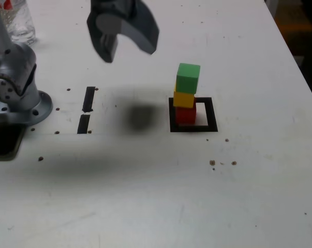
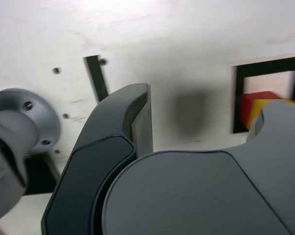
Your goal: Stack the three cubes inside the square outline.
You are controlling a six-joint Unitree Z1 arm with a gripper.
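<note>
In the exterior view the three cubes stand as one tower: the red cube [image 1: 185, 114] at the bottom, the yellow cube [image 1: 184, 98] on it, and the green cube [image 1: 188, 77] on top, slightly tilted. The tower rests inside the square outline [image 1: 211, 111] of black tape, toward its left side. My gripper [image 1: 129, 51] hangs high above the table, to the exterior view's left of the tower, open and empty. The wrist view shows the gripper [image 2: 201, 117] open, with the outline [image 2: 238, 83], the red cube [image 2: 249, 105] and the yellow cube [image 2: 262, 105] partly behind one finger; the green cube is hidden there.
Two short black tape strips [image 1: 88, 99] [image 1: 84, 124] lie left of the gripper's shadow. The arm's grey base [image 1: 16, 88] stands at the far left, with a clear bottle [image 1: 18, 20] behind it and a dark object [image 1: 3, 142] in front. The table's edge runs along the right.
</note>
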